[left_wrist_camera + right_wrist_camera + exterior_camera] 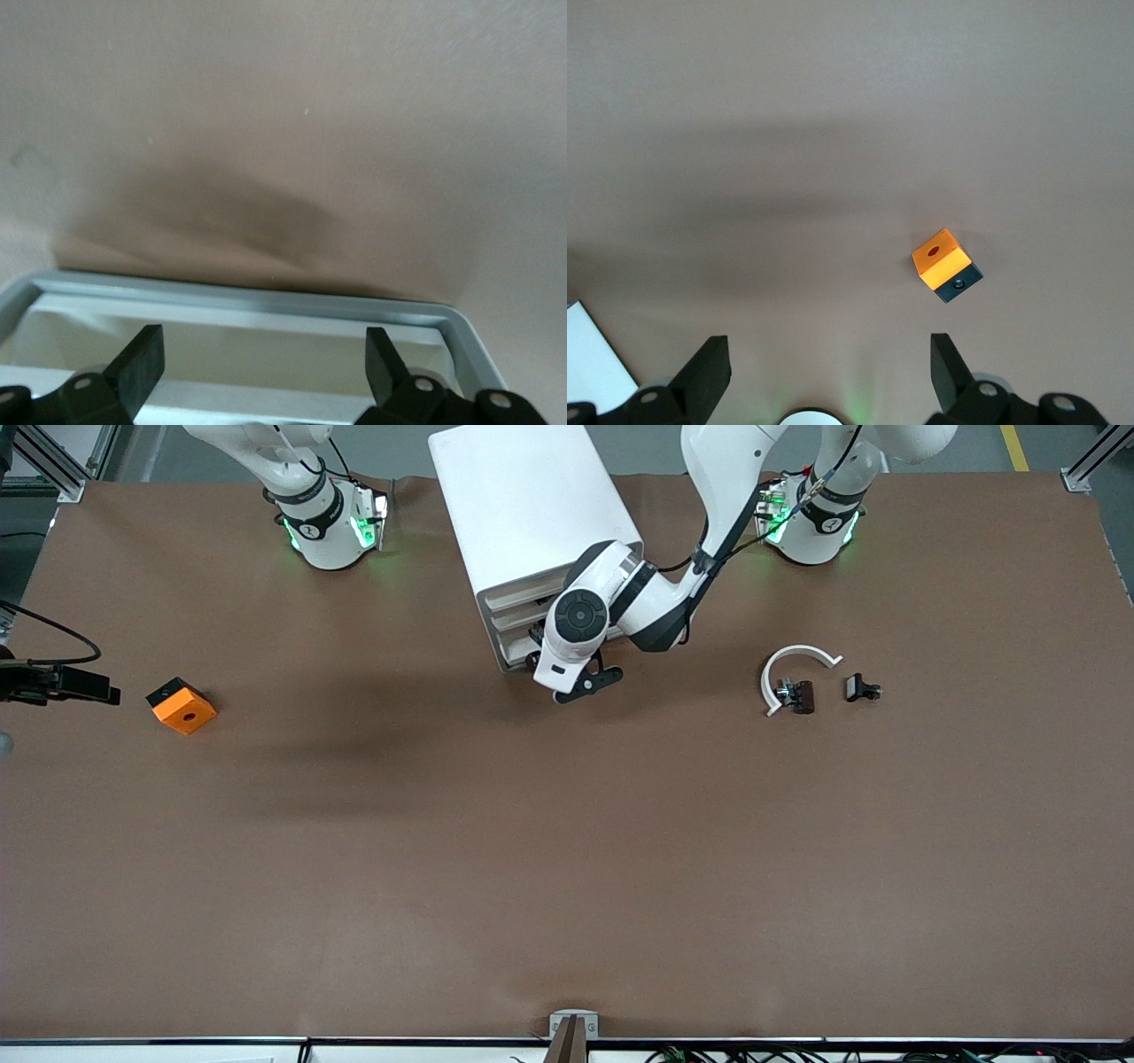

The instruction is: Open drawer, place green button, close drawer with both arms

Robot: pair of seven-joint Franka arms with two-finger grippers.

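One orange cube (182,706), two clips (800,695), left pincer (266,367) spread at drawer (239,310)

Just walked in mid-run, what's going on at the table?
The left arm has reached in to the front of the white cabinet, and the left gripper is open right over the rim of a drawer that is shut. The right gripper is open too, up over bare table with the orange block below it. No button shows in any view. A white arc piece and two small dark clips lie toward the left arm's end.
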